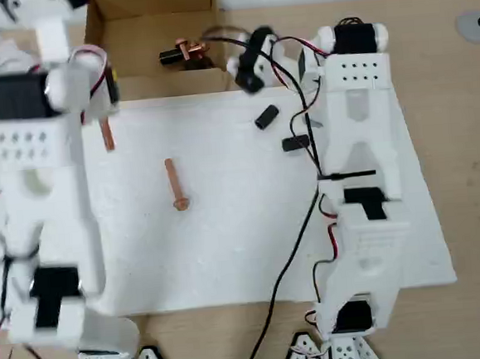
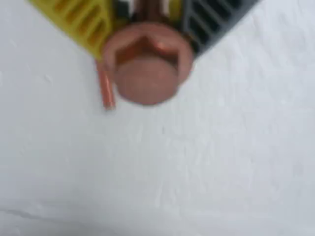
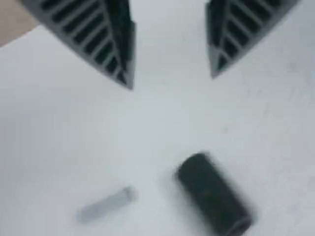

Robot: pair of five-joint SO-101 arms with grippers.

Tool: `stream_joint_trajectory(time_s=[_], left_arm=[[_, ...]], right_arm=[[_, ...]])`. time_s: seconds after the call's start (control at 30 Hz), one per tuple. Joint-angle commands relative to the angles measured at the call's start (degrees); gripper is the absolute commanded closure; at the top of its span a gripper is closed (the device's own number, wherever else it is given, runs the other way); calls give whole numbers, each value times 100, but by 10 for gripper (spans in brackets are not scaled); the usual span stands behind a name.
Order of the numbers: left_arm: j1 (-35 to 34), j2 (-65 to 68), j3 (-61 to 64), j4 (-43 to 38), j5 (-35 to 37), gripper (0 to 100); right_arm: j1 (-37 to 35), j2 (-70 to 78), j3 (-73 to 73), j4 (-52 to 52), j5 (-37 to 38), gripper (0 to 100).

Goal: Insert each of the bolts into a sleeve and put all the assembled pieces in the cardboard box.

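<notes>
A copper bolt (image 2: 146,64) sat clamped in my left gripper (image 2: 145,30) over the white mat (image 1: 229,247); a second bolt (image 1: 175,183) lay loose on it. My right gripper (image 3: 170,69) hung with jaws apart near a black sleeve (image 3: 214,194), by the cardboard box (image 1: 141,29).

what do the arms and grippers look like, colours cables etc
The left arm and right arm are white plastic shells with black motors at the joints and grids of small holes. Black and red cables trail along them. The left gripper has one yellow and one dark ribbed finger. The right gripper has two dark grey ribbed fingers.
</notes>
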Motion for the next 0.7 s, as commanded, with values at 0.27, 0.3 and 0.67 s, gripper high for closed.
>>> stream_joint_trajectory(time_s=[0.27,0.3,0.67], left_arm=[[18,-4505,3930,-1284,-79,991],[18,-4787,4404,-1512,-185,991],[18,-7407,6971,-2637,-536,994]], right_arm=[[-558,-532,1947,-1284,774,868],[-629,-532,2114,-1442,774,868],[-523,-532,3029,-2418,809,857]])
